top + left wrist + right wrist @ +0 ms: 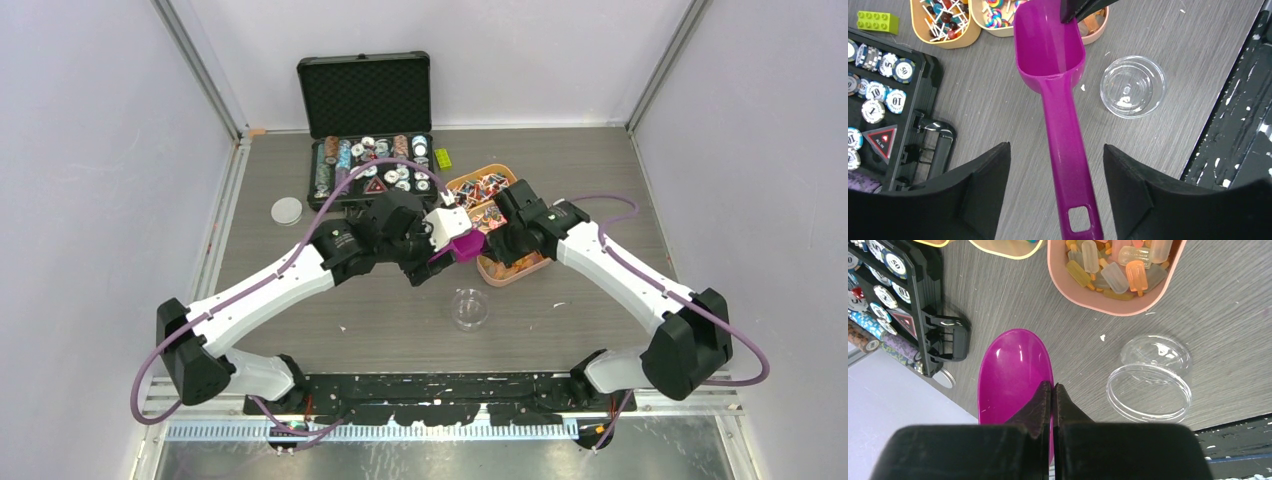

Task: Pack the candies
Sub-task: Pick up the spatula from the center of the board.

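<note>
A clear cup (pixel 1132 86) stood on the desk (pixel 998 115) just beside the magenta scoop (pixel 1048 45). The left gripper (pixel 1057 150) straddled the scoop's handle, jaws apart and not touching it. The right gripper (pixel 1053 390) was pinched on the scoop's bowl rim. Beyond the scoop, the candies (pixel 1113 277) filled a tray (pixel 1133 307).

Landmark: cup (pixel 469 309) on worktop (pixel 380 310). Scoop (pixel 466 245) straight behind it, near. Tray (pixel 1118 309) behind-right of cup, candies (pixel 485 188) in it. Chip case (pixel 370 150) well behind cup, to the left. Block (pixel 442 158) well behind cup, slightly left. Lid (pixel 287 210) far left of cup, a bit behind.
</note>
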{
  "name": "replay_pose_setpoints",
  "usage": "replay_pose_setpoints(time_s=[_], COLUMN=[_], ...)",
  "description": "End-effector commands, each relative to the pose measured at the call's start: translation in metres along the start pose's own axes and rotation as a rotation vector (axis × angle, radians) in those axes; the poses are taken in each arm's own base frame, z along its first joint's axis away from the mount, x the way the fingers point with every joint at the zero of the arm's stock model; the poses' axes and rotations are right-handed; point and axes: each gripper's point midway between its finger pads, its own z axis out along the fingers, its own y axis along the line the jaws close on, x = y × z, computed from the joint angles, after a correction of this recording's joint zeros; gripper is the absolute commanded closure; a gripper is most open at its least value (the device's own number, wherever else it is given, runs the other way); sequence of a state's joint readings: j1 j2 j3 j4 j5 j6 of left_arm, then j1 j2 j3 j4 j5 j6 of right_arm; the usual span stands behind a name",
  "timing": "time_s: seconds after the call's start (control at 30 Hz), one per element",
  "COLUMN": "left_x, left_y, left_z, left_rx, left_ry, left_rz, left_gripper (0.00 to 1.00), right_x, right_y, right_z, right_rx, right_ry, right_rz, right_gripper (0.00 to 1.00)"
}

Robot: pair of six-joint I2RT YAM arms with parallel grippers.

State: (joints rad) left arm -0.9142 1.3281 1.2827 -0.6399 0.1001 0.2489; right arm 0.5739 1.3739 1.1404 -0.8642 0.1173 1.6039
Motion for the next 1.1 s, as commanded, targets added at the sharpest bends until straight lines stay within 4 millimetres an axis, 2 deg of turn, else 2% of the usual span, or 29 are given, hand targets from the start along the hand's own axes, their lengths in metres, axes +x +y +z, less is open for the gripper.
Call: replay_pose_setpoints(time_s=[0.0, 0.2, 0.33, 0.43, 0.5, 0.57, 0.63, 0.83, 1.07], left_x=[-0.02, -0.019, -0.022, -0.022, -0.02, -0.016, -0.012, -0.016, -0.006], left_y=[0.006, 0.0, -0.001, -0.003, -0.003, -0.002, -0.002, -0.008, -0.006], left_z=[-0.005, -0.007, -0.012, -0.015, -0.017, -0.016, -0.015, -0.012, -0.003], left_rx=[-0.01, 0.01, 0.001, -0.002, -0.003, -0.013, -0.016, 0.019, 0.01], left_ry=[-0.056, -0.086, -0.115, -0.136, -0.141, -0.131, -0.12, -0.146, -0.124], left_rz=[0.042, 0.036, 0.013, -0.003, -0.01, -0.019, -0.029, -0.045, -0.039], left_gripper=[0.35, 0.45, 0.63, 0.7, 0.65, 0.51, 0.45, 0.44, 0.45], right_x=[-0.004, -0.003, -0.001, 0.0, 0.001, 0.001, 0.0, 0.005, 0.007], right_y=[0.012, 0.013, 0.015, 0.015, 0.016, 0.017, 0.017, 0.015, 0.014], right_z=[-0.014, -0.013, -0.013, -0.013, -0.013, -0.014, -0.014, -0.01, -0.007], right_rx=[-0.076, -0.093, -0.095, -0.1, -0.109, -0.117, -0.12, -0.118, -0.12], right_ry=[-0.004, 0.009, 0.019, 0.025, 0.03, 0.031, 0.028, 0.055, 0.065], right_rz=[0.048, 0.051, 0.059, 0.07, 0.077, 0.085, 0.089, 0.092, 0.097], right_gripper=[1.0, 1.0, 1.0, 1.0, 1.0, 1.0, 1.0, 1.0, 1.0])
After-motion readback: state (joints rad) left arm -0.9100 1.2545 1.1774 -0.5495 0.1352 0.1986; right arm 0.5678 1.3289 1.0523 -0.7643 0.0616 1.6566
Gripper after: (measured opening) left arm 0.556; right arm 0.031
